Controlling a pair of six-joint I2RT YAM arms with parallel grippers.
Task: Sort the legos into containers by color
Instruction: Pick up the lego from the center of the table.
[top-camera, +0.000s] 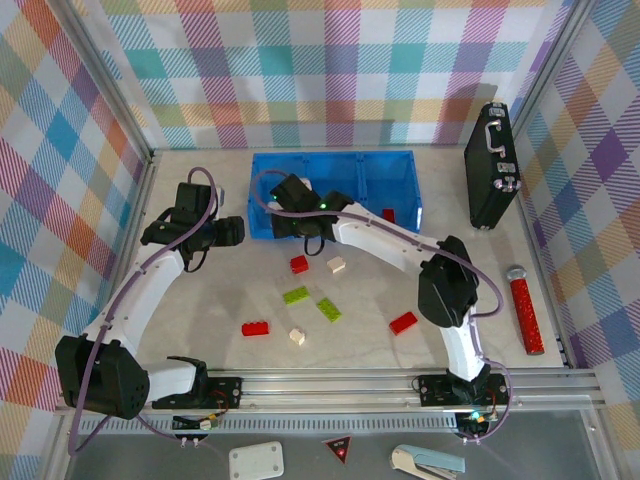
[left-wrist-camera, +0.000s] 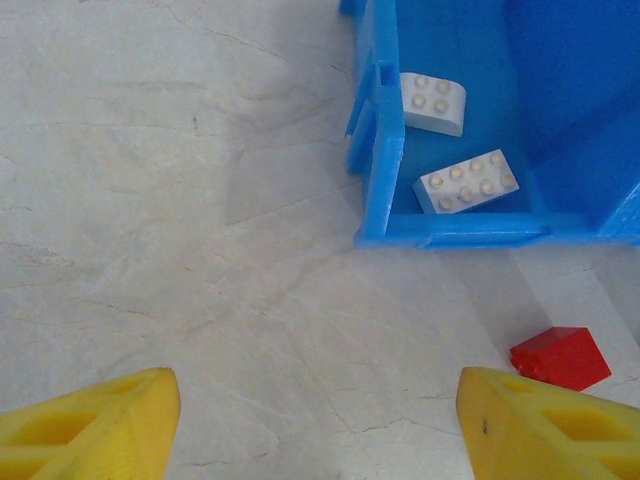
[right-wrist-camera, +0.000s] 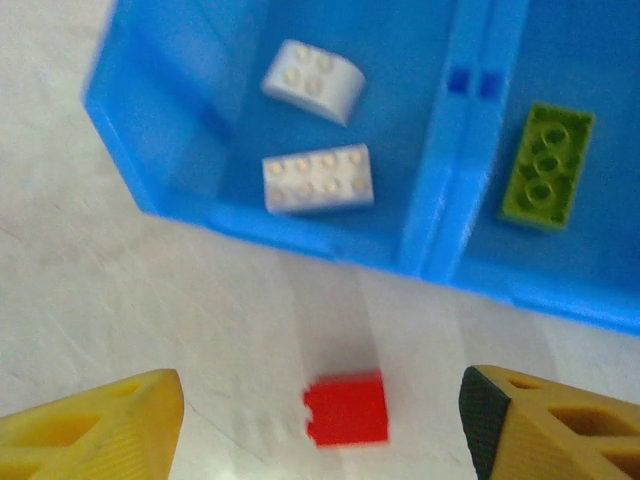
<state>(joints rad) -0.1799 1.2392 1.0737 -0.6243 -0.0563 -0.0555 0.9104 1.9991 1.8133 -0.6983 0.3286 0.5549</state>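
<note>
SORTING UNDER WAY: A long blue tray (top-camera: 400, 165) of three side-by-side compartments sits toward the back of a pale table (top-camera: 200, 330). The left compartment (right-wrist-camera: 190, 120) holds two cream bricks lying apart with their studs up, a curved-top brick (right-wrist-camera: 312, 80) and a longer eight-stud brick (right-wrist-camera: 319, 180). The middle compartment (right-wrist-camera: 600, 250) holds one lime brick (right-wrist-camera: 546, 165), and the right compartment (top-camera: 400, 190) holds one red brick (top-camera: 388, 215) near its front wall. The right gripper (right-wrist-camera: 320, 430) hangs just outside the tray's near wall, its yellow fingers spread wide and gripping nothing, with a red block (right-wrist-camera: 346, 408) lying on the table beneath. The left gripper (left-wrist-camera: 320, 430), also wide apart and empty, hovers off the tray's left front corner. Seen from above, seven legos lie loose in front of the tray: a red lego (top-camera: 299, 264) and a cream lego (top-camera: 336, 265) nearest it, two lime legos (top-camera: 296, 295) (top-camera: 328, 309) farther forward, then a second red (top-camera: 255, 328), a second cream (top-camera: 297, 337) and a third red (top-camera: 403, 322). From above, the right arm (top-camera: 380, 240) covers much of the left compartment, hiding its bricks. The right wrist picture is blurred, and in both wrist pictures the lower edge cuts the fingers off at the bases. A black case (top-camera: 490, 165) stands on edge at the right.
</note>
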